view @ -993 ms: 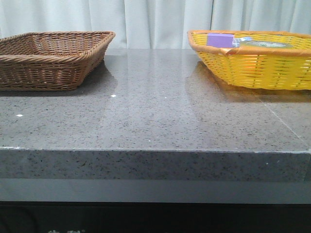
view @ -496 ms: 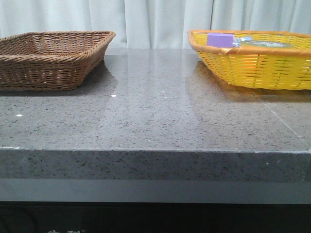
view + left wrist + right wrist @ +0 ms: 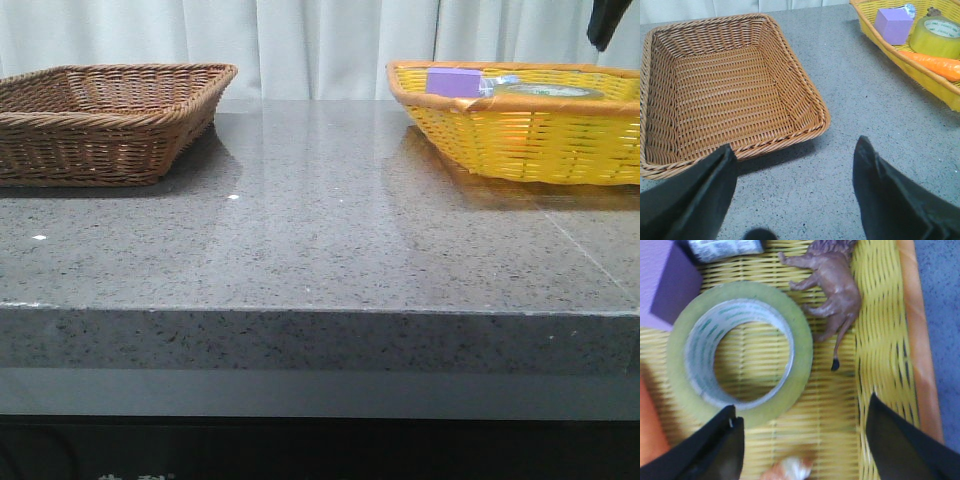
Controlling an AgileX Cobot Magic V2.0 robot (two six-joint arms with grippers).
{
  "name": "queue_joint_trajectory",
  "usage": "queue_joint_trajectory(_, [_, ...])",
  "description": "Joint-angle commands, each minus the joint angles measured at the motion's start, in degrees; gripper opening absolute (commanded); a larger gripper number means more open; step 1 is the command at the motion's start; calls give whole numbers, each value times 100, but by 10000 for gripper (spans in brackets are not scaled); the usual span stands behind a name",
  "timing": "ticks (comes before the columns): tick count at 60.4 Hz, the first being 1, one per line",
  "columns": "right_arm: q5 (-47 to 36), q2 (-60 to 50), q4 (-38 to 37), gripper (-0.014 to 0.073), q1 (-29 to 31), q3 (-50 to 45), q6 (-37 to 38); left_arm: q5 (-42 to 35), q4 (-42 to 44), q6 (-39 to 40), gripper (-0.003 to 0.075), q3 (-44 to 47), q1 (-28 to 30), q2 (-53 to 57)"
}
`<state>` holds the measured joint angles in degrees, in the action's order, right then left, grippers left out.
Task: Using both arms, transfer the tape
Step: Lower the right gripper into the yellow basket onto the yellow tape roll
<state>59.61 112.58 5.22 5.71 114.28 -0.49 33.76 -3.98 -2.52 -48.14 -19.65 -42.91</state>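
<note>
The right gripper (image 3: 802,440) hangs directly above the yellow woven plastic basket (image 3: 880,340), its two tapered black fingers (image 3: 715,445) spread wide and holding nothing. Just ahead of those fingertips lies the wide roll of glossy translucent yellow packing tape (image 3: 740,355), flat on the basket floor with its open core facing up and the weave showing through the hole. One finger sits just over the near rim of the roll; the other is off to the side over bare weave, near the basket's orange rim. Beyond the roll from this gripper, a brown toy lion figure (image 3: 832,285) lies on its side just beside the tape, a purple box (image 3: 665,285) touches or nearly touches the roll's far edge, and a dark printed cylinder (image 3: 722,247) shows partly at the frame's edge. An orange carrot (image 3: 650,425) lies beside the roll.

The left gripper (image 3: 795,170) hovers over the grey speckled stone tabletop (image 3: 840,100), its fingers also parted and empty. Just ahead of it sits the empty brown wicker basket (image 3: 730,100); the yellow basket with the tape is well apart, off to its far side.

In the front view only a small dark piece of the right arm (image 3: 610,22) shows, above the yellow basket.
</note>
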Motion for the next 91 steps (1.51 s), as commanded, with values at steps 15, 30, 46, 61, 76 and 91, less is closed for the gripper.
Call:
queue_joint_trajectory(15, [-238,495,336,483,40,885,-116,-385,-59,12,490,-218,-47,5])
queue_joint_trajectory(30, [-559,794,383,483,40,902,-126,-385,-59,12,490,-218,-47,5])
queue_joint_trajectory(46, [-776,1023,398,384,40,904,-126,-385,-59,12,490,-218,-47,5])
queue_joint_trajectory(61, [-817,1011,440,156,40,929,-126,-385,-59,12,490,-218,-47,5])
queue_joint_trajectory(76, [-194,883,454,127,40,1583,-126,-395,-59,12,490,-218,-47,5])
queue_joint_trajectory(91, [94,243,863,127,-150,1755,-773,-395,-59,12,490,-218,-47,5])
